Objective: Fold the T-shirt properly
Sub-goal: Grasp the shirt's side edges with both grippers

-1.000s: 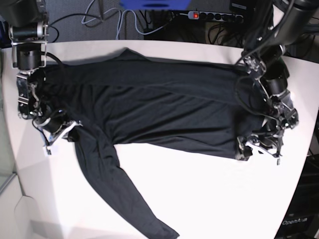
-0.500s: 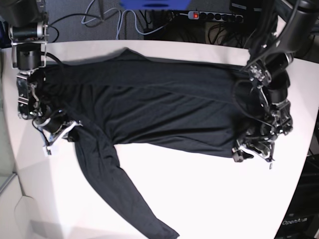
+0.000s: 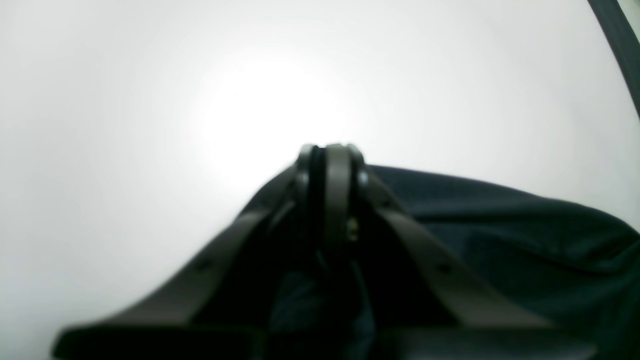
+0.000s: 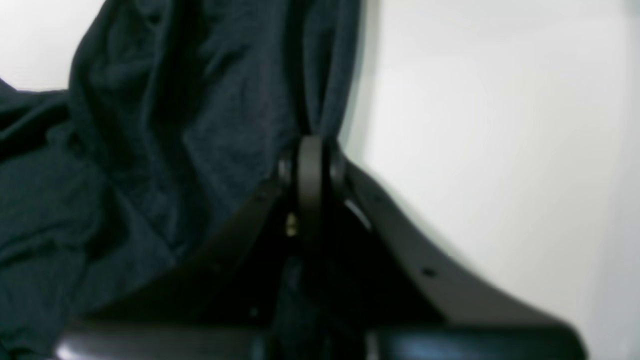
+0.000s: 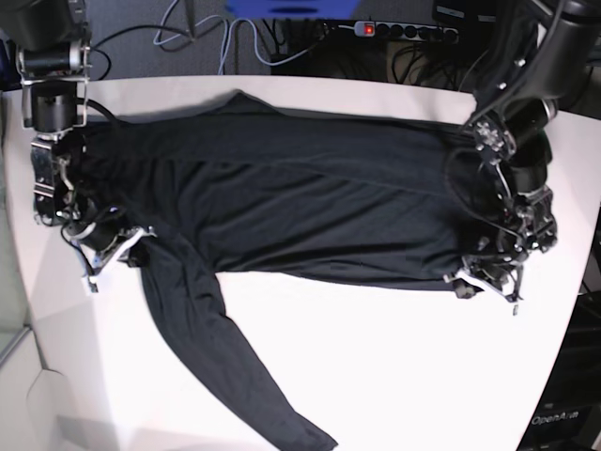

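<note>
The black T-shirt (image 5: 300, 197) lies spread across the white table (image 5: 404, 376), with one long sleeve (image 5: 235, 366) trailing toward the front edge. My left gripper (image 5: 485, 282) is at the shirt's lower right corner. In the left wrist view it (image 3: 327, 155) is shut with black fabric (image 3: 500, 225) between and beside its fingers. My right gripper (image 5: 120, 246) is at the shirt's left edge, by the sleeve's root. In the right wrist view it (image 4: 310, 145) is shut on a bunched fold of the shirt (image 4: 150, 125).
A power strip (image 5: 404, 30) and loose cables (image 5: 202, 28) lie behind the table's back edge. The shirt's black sleeve (image 3: 617, 45) crosses the top right of the left wrist view. The table's curved edges run close to both arms.
My left gripper has shifted right and closed on the shirt corner. The right arm has not moved.
</note>
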Controlling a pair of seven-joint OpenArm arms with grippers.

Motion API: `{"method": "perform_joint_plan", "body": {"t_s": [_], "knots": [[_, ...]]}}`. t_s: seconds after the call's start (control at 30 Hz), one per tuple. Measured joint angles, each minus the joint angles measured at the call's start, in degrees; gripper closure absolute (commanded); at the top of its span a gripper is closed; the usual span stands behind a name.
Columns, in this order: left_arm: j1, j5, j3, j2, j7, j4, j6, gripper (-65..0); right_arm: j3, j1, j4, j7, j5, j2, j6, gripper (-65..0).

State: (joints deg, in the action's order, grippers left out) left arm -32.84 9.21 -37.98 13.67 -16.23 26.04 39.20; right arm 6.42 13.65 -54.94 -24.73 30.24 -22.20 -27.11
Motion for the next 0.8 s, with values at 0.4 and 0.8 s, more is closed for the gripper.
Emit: {"method": "perform_joint_plan", "body": {"t_s": [0.4, 0.8], "knots": [[4.3, -0.5, -0.1, -0.4, -0.2, 6.5, 0.4, -2.2, 0.0, -8.2, -14.5, -0.3, -0.9, 0.0, 0.0, -0.9], [13.9, -10.0, 0.5, -4.1, -15.1, 33.1, 0.5, -2.3, -0.1, -14.8, -27.1, -0.9, -1.1, -1.6, 0.1, -0.9]]}}
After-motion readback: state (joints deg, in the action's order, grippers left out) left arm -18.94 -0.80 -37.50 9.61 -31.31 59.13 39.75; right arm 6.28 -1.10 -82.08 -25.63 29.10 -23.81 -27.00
